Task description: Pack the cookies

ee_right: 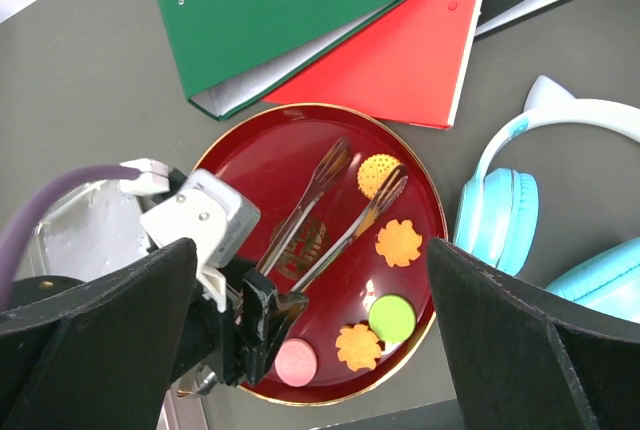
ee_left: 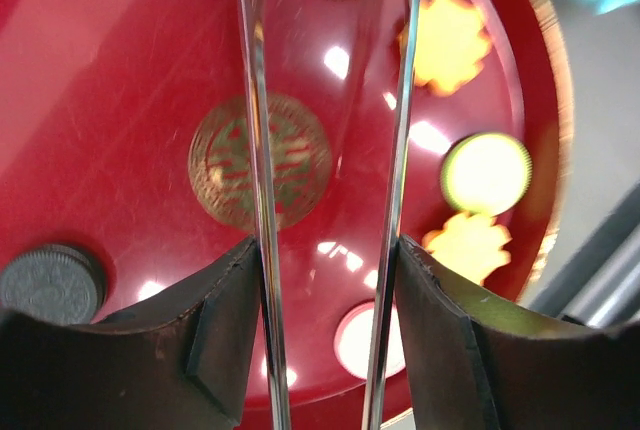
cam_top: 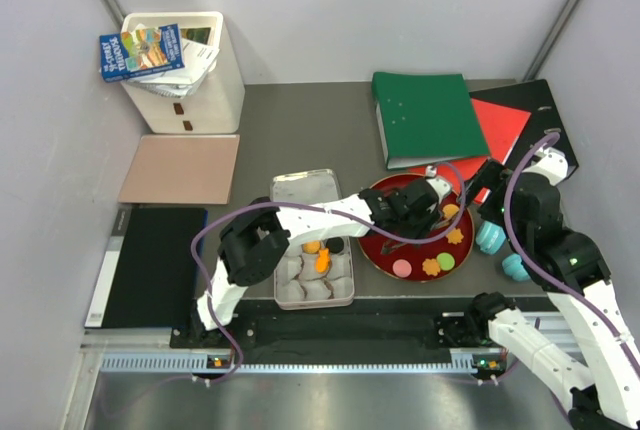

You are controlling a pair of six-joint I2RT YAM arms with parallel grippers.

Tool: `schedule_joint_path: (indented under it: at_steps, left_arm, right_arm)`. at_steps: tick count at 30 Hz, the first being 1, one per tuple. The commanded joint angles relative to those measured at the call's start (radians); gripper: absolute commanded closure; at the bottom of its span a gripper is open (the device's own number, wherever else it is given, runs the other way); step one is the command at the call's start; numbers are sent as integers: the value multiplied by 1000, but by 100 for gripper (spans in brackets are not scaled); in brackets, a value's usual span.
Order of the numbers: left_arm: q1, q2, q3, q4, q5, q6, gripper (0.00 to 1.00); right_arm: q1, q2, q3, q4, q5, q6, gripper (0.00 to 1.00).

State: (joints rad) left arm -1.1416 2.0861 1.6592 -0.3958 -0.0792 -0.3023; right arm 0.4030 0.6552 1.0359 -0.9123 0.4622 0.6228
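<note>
The cookies lie on a red plate (cam_top: 380, 255): a pink one (ee_right: 295, 362), a green one (ee_right: 392, 318), two orange flowers (ee_right: 358, 346) (ee_right: 399, 242) and an orange round (ee_right: 376, 175). A black round (ee_left: 50, 283) shows at the plate's left in the left wrist view. Two orange cookies (cam_top: 321, 261) and a black one sit in white paper cups in the tin (cam_top: 345, 295). My left gripper (cam_top: 415, 208) is closing on metal tongs (ee_right: 330, 205), whose arms stand apart over the plate's middle, tips near the orange round. My right gripper (ee_right: 310, 250) is open and empty, high above the plate.
Turquoise headphones (cam_top: 495, 240) lie right of the plate. Green (cam_top: 428, 115) and red (cam_top: 500, 130) folders lie behind it. The tin's lid (cam_top: 305, 187) is behind the tin. A white bin with books (cam_top: 185, 70), a brown board (cam_top: 180, 168) and a black pad (cam_top: 150, 265) are at the left.
</note>
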Motion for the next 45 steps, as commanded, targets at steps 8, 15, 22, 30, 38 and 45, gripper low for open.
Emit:
schedule_joint_path:
  at_steps: [8,15,22,30,38,45]
  left_arm:
    - [3,-11,-22,6,-39,22,46]
    - [5,-17,-26,5,-30,48,45]
    - [5,-18,-15,-21,-53,46,62]
    - [23,-190,-84,-57,-148,32,69]
    - [26,-411,-197,-124,-223,11,71]
    - [26,-581,-239,-309,-330,-18,73]
  right_arm:
    - [-4,-3,6,36,-2,9,3]
    - [-4,-2,1,38,-3,3,3]
    - [-4,4,1,41,-5,-3,3]
    - [-4,21,3,78,-14,-5,3]
    - [-4,50,-5,124,-45,25,3]
    - [-4,81,-16,147,-60,20,3]
